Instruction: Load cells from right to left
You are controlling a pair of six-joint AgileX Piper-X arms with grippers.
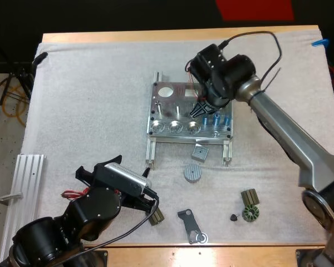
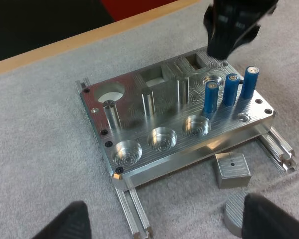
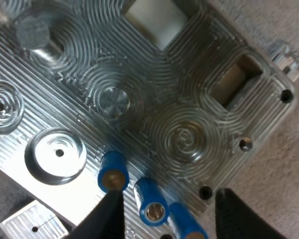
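Right gripper (image 1: 200, 109) hovered over the fixture (image 1: 181, 92), fingers (image 3: 109, 216) spread and empty
Three blue cells (image 3: 152, 201) stood between the fingers, one right beside a fingertip; I'd have lifted straight up, no sideways drift.

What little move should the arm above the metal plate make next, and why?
Probably lift the right gripper straight up. Its fingers are open and empty, close over the three blue cylinders standing upright in the metal plate. A sideways move could knock them over.
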